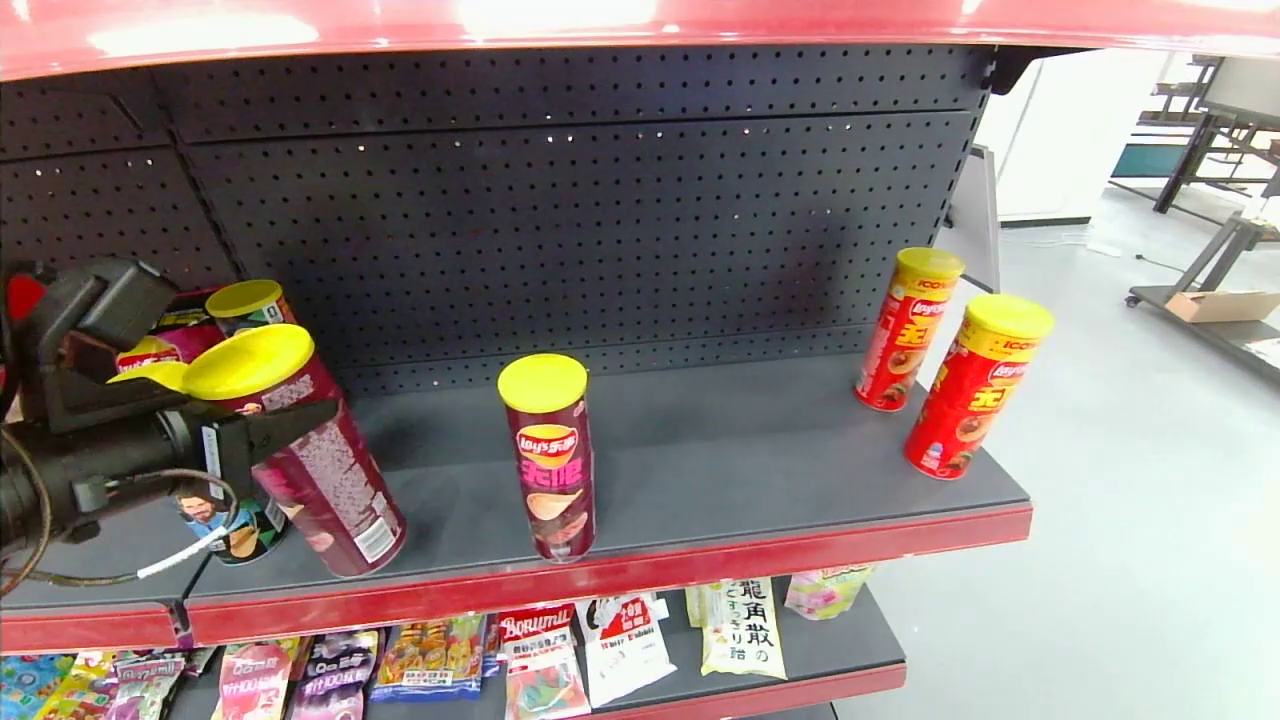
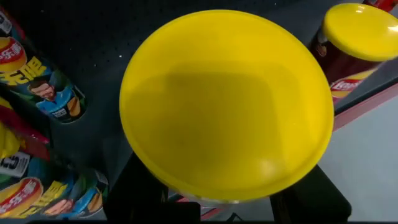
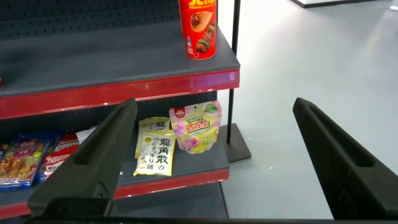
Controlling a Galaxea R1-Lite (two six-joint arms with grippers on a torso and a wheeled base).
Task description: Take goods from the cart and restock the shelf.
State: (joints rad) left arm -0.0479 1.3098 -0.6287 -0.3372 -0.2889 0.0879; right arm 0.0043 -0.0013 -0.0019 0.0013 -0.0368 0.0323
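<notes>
**Setting the Held Can Upright on the Shelf**

1. Grip status. The left gripper (image 1: 268,432) is clamped around the upper body of the maroon chip can (image 1: 335,480), just below its yellow lid (image 2: 227,102). The can leans, lid toward the robot and base at the red front lip (image 1: 700,562) of the shelf (image 1: 760,470). Whether the base touches the deck cannot be told. The right gripper (image 3: 214,109) has its fingers spread wide with nothing between them, and it hangs off the right end of the shelf.

2. Step in hand (judged). The can has reached the shelf and needs to be stood up and released.

3. Procedure.
   - Rotate the wrist until the can is vertical before lowering. A tilted base would land on its edge and tip.
   - Move the can inward from the front lip so the whole base sits on the deck.
   - Watch the blue printed can (image 1: 225,522) just beside the held can and the yellow-lidded can (image 1: 245,305) behind the gripper. Both are close enough to be knocked.
   - Open the fingers only when the base sits flat, then withdraw straight back.

4. Alignment reference. A second maroon can (image 1: 555,470) stands upright near the front lip at mid-shelf. Match its row. Bare deck lies between the two.

5. Farther items. Two red cans (image 1: 975,390) stand at the right end, well apart from the work. The pegboard back panel (image 1: 600,220) closes the bay.
</notes>
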